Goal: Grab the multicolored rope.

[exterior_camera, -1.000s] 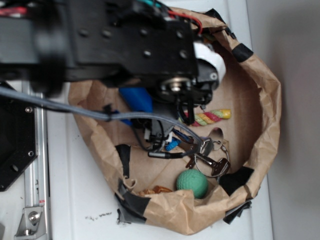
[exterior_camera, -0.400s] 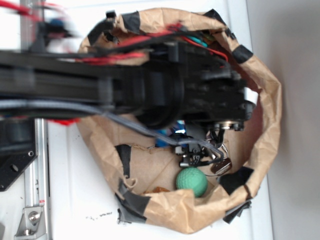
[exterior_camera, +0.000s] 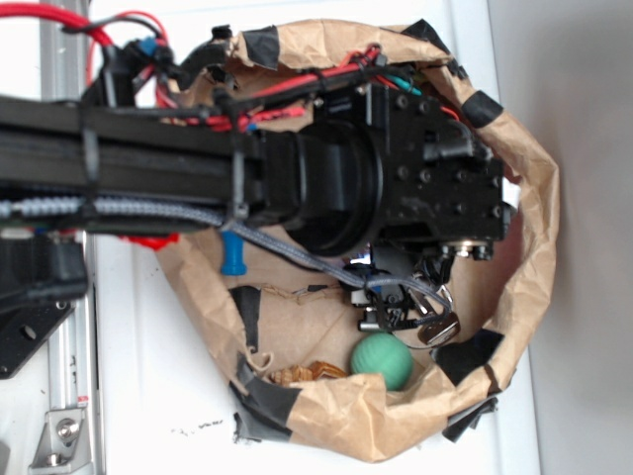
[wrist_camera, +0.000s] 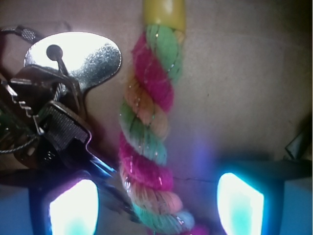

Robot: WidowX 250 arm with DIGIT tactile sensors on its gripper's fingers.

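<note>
In the wrist view the multicolored rope, a twisted pink, green and pale-orange cord with a yellow tip, runs from the top edge down between my fingers. My gripper is open. Its left pad and right pad straddle the rope's lower part, with a gap on each side. In the exterior view the black arm covers the rope and the jaws.
A bunch of metal keys lies just left of the rope, close to the left pad; it also shows under the arm. A green ball, a blue toy's end and the taped paper wall surround the spot.
The arm has swung right over the bag. It now hides the rope, which lay uncovered in the exterior view a second ago. Since 0.4 s ago it has barely shifted.
</note>
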